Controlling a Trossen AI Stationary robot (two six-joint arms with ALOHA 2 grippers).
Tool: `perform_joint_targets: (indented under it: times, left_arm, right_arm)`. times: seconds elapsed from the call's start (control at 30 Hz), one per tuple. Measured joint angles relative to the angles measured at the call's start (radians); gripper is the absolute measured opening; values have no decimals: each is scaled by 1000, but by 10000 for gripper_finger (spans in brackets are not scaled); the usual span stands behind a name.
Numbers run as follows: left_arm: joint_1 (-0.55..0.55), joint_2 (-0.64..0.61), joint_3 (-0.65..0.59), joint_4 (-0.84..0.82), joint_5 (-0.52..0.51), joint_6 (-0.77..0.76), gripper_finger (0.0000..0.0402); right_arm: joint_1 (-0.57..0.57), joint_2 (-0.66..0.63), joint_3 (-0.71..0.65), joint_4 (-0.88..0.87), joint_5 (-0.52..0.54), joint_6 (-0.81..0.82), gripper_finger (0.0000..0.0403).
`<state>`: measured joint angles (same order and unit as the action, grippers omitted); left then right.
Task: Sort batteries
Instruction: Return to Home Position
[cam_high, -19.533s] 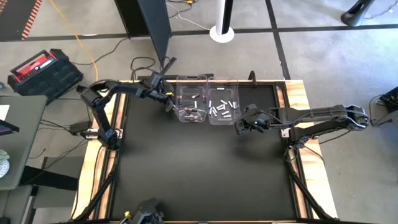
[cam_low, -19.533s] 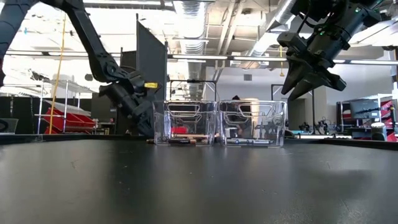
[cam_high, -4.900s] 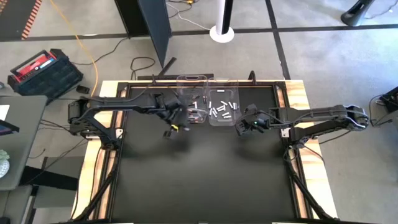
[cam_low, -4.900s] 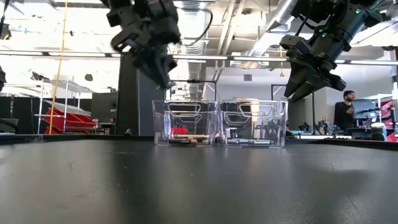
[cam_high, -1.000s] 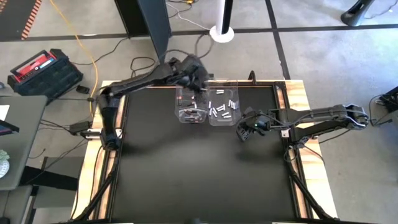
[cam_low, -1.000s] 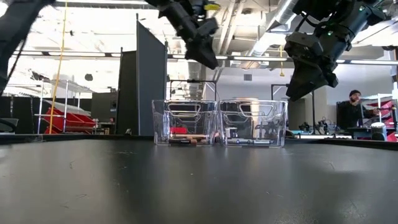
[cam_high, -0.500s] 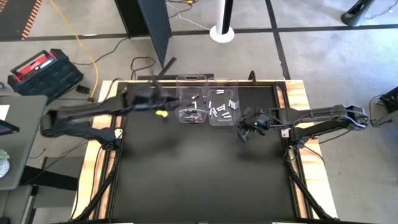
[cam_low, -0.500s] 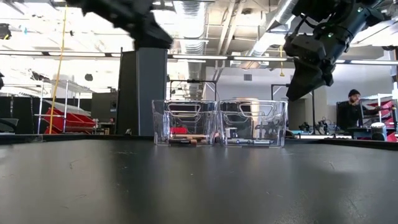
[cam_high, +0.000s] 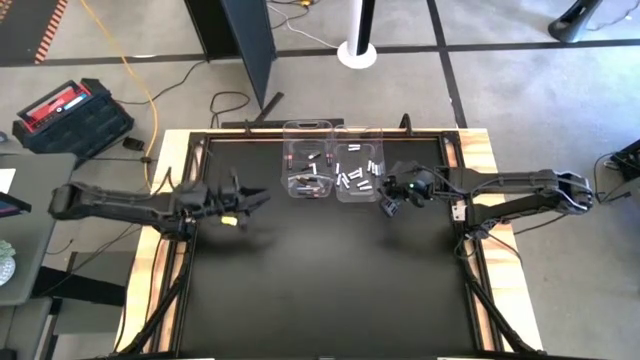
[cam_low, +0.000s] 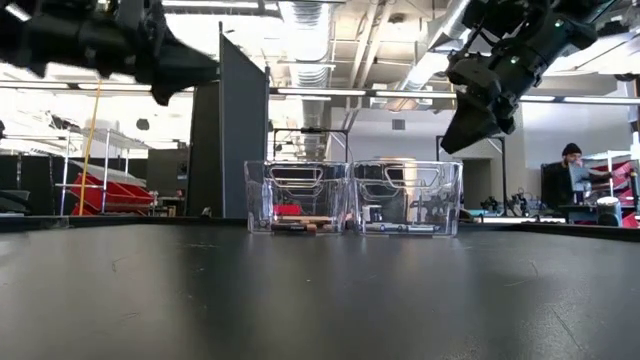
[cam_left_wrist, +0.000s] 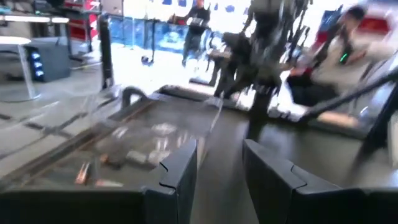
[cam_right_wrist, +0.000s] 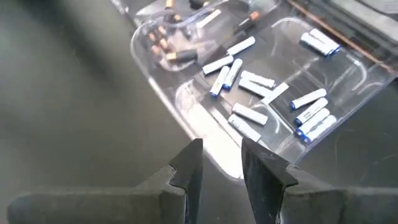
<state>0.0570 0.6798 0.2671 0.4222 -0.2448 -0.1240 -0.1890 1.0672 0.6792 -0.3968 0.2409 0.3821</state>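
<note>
- Bench, high view: two clear bins side by side at far edge; left bin holds dark batteries, right bin holds white batteries. Over bench, left of the bins and apart from them, left gripper; just beside right bin's near corner, right gripper.
- Low view: left gripper and right gripper hang above bin height, one on each side.
- Left wrist view: left gripper fingers parted, nothing between.
- Right wrist view: right gripper fingers narrowly parted, empty; white batteries lie in the bin beyond.
</note>
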Motion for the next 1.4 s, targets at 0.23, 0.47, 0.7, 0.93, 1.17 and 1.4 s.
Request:
perform_joint_targets:
  times: [0.23, 0.47, 0.7, 0.93, 1.17, 1.4]
  left_arm:
    - [-124, -26, -77, 2, -204, 129, 124]
    - [-109, -203, -163, -8, -110, 110, 124]
    - [36, -434, -250, -72, 124, 54, 110]
    - [120, -646, -256, -194, 261, 99, 100]
    - [121, -671, -258, -284, 266, 90, 100]
    - [114, -675, -259, -319, 252, 88, 99]
  right_arm:
    - [-29, 0, 0, 3, -32, -14, 127]
    - [-44, -23, 0, -2, -58, -51, 127]
    - [-43, -36, 0, 0, -60, -68, 127]
    - [-43, -36, 0, 2, -60, -56, 127]
    - [-40, -46, 0, 14, -130, -51, 127]
    - [6, -118, 0, 52, -141, -137, 127]
